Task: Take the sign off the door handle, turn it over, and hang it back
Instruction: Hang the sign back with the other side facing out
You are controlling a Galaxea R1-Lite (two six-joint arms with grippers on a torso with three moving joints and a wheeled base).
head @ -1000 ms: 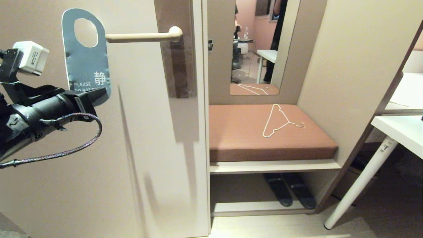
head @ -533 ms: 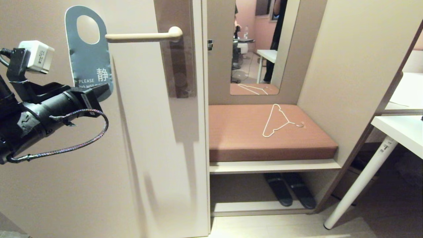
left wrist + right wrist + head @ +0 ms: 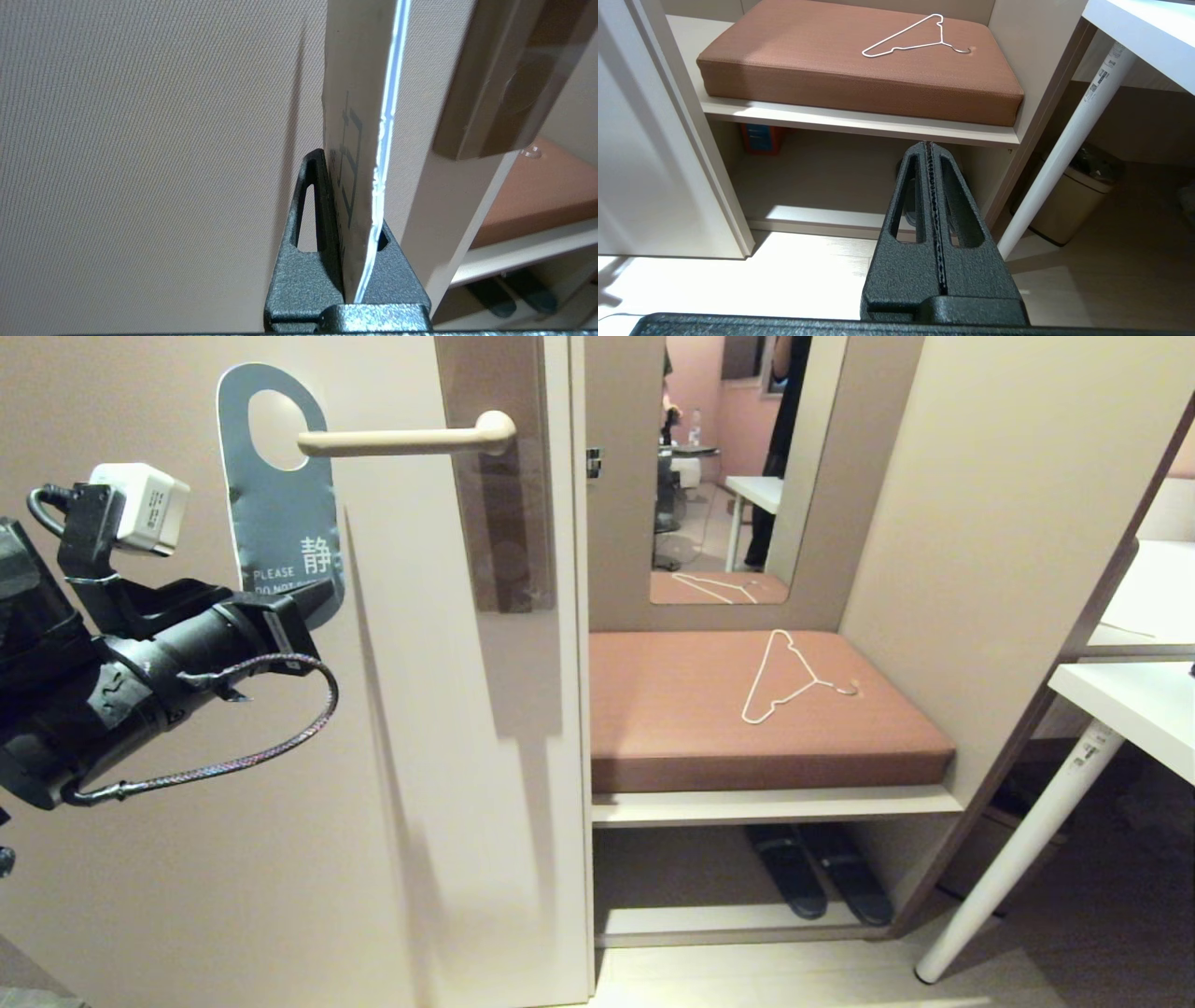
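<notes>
— Where's our sign (image 3: pixel 280 504)?

— Blue face toward us, its hole just reaching the free tip of the door handle (image 3: pixel 401 439); our left pincer (image 3: pixel 313 597) is clamped on its bottom edge.

— Risk?

— If we misalign the hole, the crinkled card may buckle against the tip. Our right pincer (image 3: pixel 931 186) is closed, empty.

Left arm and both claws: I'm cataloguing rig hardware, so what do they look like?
The left arm is black and cylindrical, with a white box-shaped module on a black bracket and a braided cable looping beneath. The left claw and right claw are textured black triangular fingers with slot cutouts; the right's inner edges are ridged.
</notes>
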